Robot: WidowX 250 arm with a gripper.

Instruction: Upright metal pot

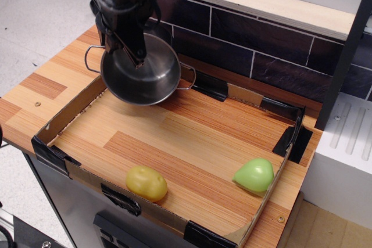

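The metal pot (142,76) is a shiny steel pot with two thin wire loop handles. It sits at the far left corner of the tray, tilted with its open mouth facing up and toward the camera. My gripper (135,55) comes down from above and is shut on the pot's far rim, one finger inside the pot. The pot appears held slightly off the wooden floor of the tray.
A shallow cardboard tray (64,169) with black tape at its corners lines the wooden counter. A yellow toy food (146,182) lies near the front wall, a green toy food (254,175) near the right wall. A dark tiled wall (261,50) stands behind.
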